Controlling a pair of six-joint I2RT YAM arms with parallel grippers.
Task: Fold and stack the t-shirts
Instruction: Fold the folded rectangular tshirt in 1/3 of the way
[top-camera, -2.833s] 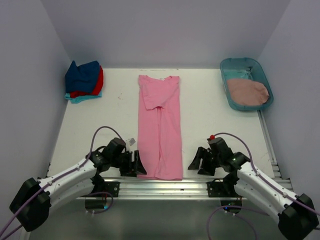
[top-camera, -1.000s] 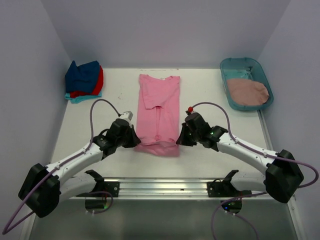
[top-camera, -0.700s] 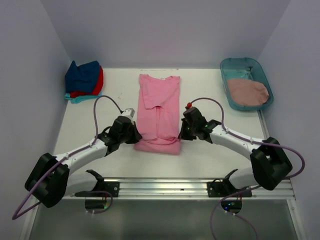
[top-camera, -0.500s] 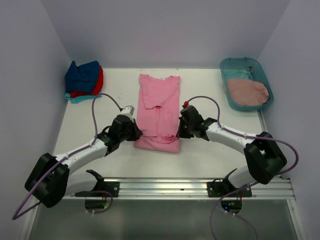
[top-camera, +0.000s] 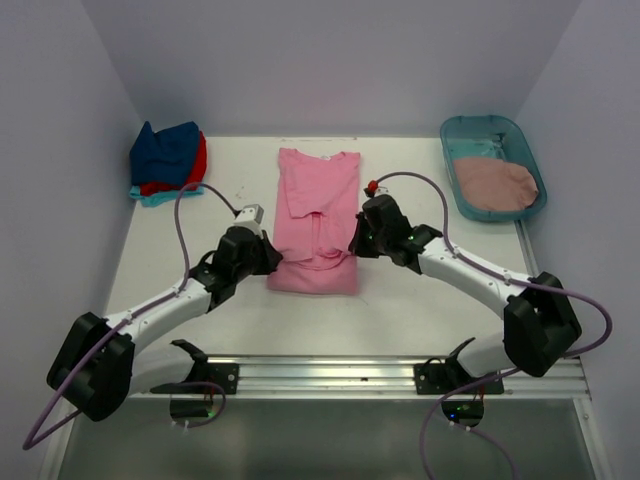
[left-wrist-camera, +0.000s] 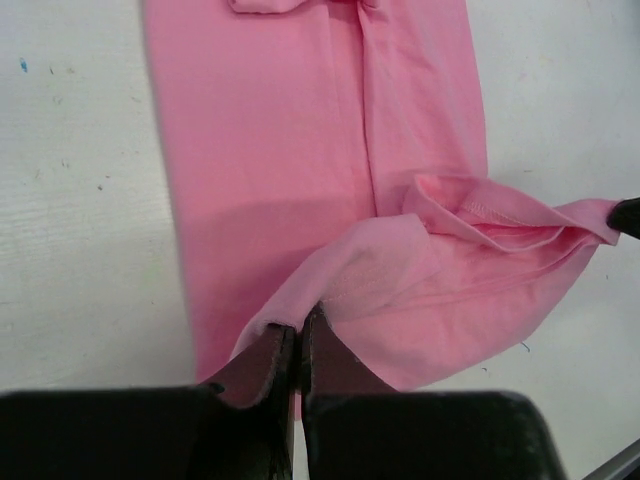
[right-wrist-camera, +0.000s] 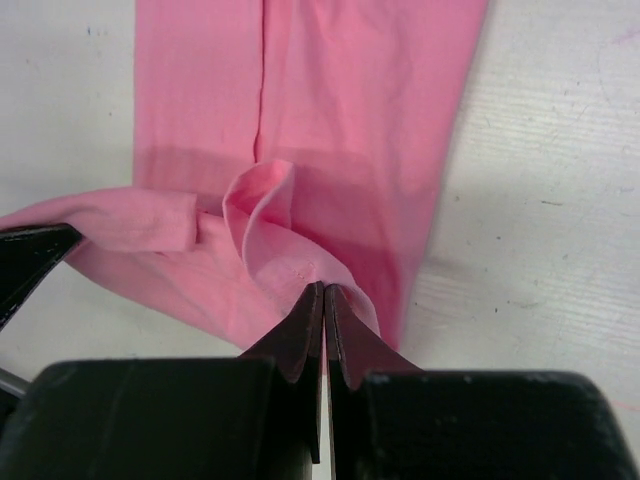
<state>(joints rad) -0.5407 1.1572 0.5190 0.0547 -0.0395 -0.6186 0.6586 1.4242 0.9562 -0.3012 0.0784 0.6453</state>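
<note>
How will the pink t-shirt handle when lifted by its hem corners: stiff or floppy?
Probably floppy: the pink t-shirt sags and curls between the left gripper and right gripper, each shut on a hem corner. Likely light: tiny pinches carry it. It may bunch unevenly, since the lifted edge is rumpled.

Pinching pink shirt from both sides with left end effector and right end effector, bottom part folded over. Shirt pile far left, tub far right.
</note>
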